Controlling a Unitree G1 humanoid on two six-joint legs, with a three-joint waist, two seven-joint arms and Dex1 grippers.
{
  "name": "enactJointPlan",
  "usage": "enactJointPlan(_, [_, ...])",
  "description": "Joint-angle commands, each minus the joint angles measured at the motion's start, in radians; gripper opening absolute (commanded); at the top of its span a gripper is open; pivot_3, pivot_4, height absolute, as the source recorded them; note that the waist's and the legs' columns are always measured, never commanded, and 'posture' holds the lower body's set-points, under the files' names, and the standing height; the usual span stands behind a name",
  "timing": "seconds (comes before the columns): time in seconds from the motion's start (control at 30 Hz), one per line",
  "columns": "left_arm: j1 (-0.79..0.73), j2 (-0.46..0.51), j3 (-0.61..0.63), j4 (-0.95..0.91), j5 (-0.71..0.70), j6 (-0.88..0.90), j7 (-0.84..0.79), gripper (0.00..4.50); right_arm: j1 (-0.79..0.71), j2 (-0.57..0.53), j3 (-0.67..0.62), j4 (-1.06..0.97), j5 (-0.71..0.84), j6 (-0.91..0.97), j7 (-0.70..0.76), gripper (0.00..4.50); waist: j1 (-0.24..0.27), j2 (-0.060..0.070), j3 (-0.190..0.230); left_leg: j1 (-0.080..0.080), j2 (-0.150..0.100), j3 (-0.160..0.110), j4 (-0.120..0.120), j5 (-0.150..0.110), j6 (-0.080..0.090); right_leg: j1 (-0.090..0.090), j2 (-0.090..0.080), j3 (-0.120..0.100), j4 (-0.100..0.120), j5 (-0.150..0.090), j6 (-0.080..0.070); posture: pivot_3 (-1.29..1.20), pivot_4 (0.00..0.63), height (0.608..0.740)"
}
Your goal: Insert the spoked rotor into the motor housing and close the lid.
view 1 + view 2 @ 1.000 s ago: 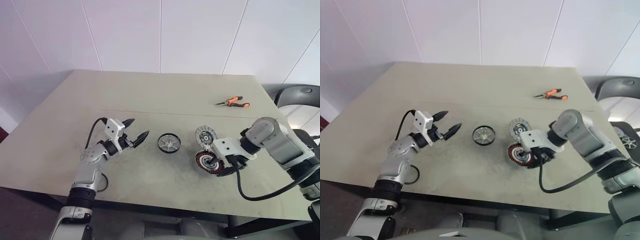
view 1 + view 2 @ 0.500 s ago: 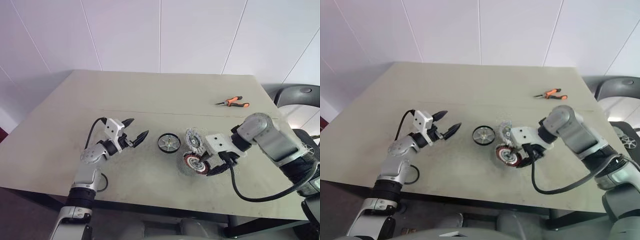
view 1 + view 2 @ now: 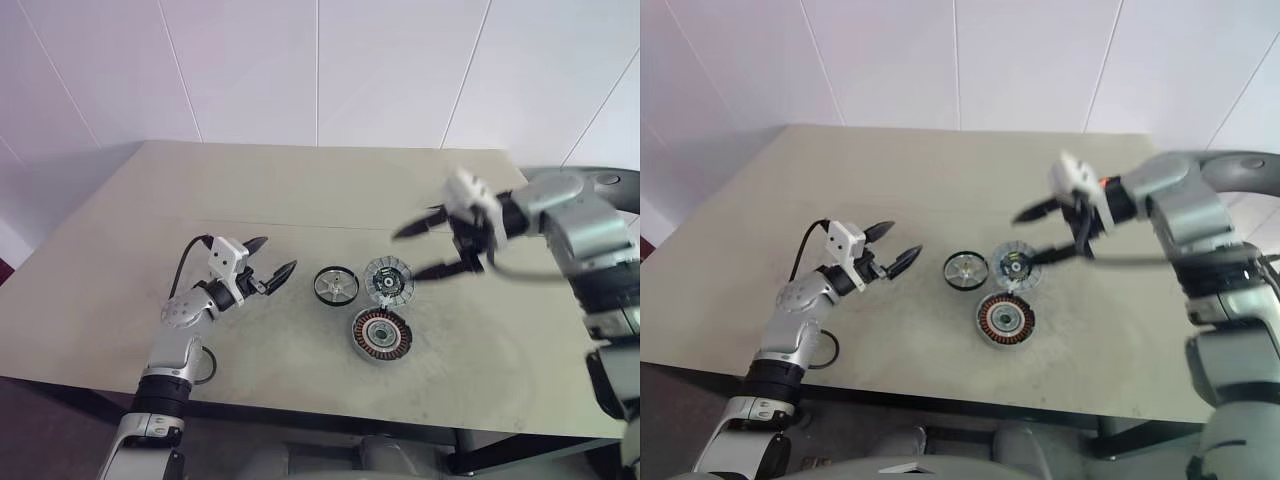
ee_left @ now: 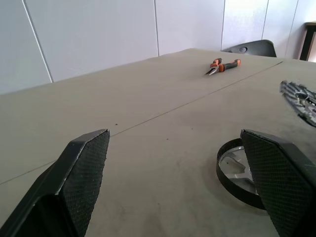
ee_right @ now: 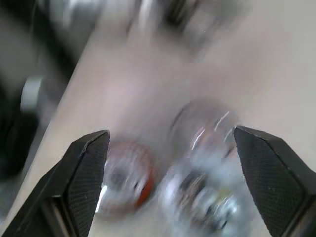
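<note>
- Since the rotor (image 3: 337,285) lies by itself on the tabletop (image 3: 300,190), nothing has gone into the housing (image 3: 380,334), so by my reading the task is at its start: the rotor must be dropped in and the lid (image 3: 388,279) set on top.
- The three parts sit close together near the middle of the tabletop: the rotor toward the robot's left, the lid just beside it, and the housing just in front of the lid, nearer the robot, with its open side up.
- The left gripper (image 3: 270,262) hangs low near the rotor, spread wide and empty, pointing toward it.
- The right gripper (image 3: 436,246) is raised above the tabletop beyond the lid, spread wide and holding nothing.
- The rotor is a shiny silver wheel with thin spokes, a hub and a dark rim, lying flat.
- The housing is a short round drum showing a ring of copper-coloured windings around a pale centre.
- The lid is a flat silver-grey disc with radial slots and a greenish centre; whether it touches the housing I cannot tell.
- The tabletop is a matt beige sheet, and orange-handled pliers (image 3: 466,205) lie well apart at its far side.
</note>
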Motion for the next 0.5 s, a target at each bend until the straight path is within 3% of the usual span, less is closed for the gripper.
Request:
enactJointPlan(0.03, [0.007, 0.012, 0.029, -0.03, -0.01, -0.013, 0.014, 4.5, -0.05, 0.048, -0.101, 0.117, -0.001, -0.012, -0.106, 3.81, 0.004, 0.0, 0.0, 0.0, 0.0, 0.0, 0.0, 0.0, 0.0, 0.0, 0.0, 0.0, 0.0, 0.0, 0.0, 0.0, 0.0, 0.74])
enactJointPlan(0.13, [0.029, 0.013, 0.051, -0.041, -0.014, -0.009, 0.043, 4.5, -0.053, 0.079, -0.128, 0.184, -0.052, -0.075, -0.177, 2.99, 0.005, 0.0, 0.0, -0.001, -0.001, 0.0, 0.0, 0.0, 0.0, 0.0, -0.002, 0.0, -0.002, 0.0, 0.0, 0.0, 0.0, 0.74])
enactJointPlan(0.23, [0.042, 0.017, 0.081, -0.03, 0.008, -0.012, 0.118, 4.5, 0.051, 0.254, -0.091, 0.113, -0.107, -0.152, -0.353, 1.95, -0.005, -0.002, -0.001, -0.001, -0.001, 0.001, -0.002, 0.0, 0.0, -0.002, -0.002, 0.001, -0.001, 0.0, 0.0, 0.0, 0.0, 0.74])
enactJointPlan(0.33, [0.037, 0.002, 0.129, 0.006, 0.039, -0.016, 0.255, 4.5, 0.079, 0.332, -0.098, 0.118, -0.162, -0.202, -0.459, 0.95, -0.006, 0.0, 0.0, 0.0, 0.001, 0.0, -0.002, 0.0, 0.0, -0.004, 0.0, 0.002, 0.002, 0.0, 0.0, 0.0, 0.0, 0.74])
enactJointPlan(0.5, [0.006, -0.035, 0.218, 0.093, 0.081, 0.004, 0.523, 4.5, 0.096, 0.358, -0.113, 0.082, -0.169, -0.202, -0.485, 0.95, 0.007, 0.0, 0.0, -0.002, -0.001, -0.002, 0.0, 0.0, -0.001, -0.004, -0.001, 0.001, 0.003, 0.0, 0.0, 0.0, 0.0, 0.74])
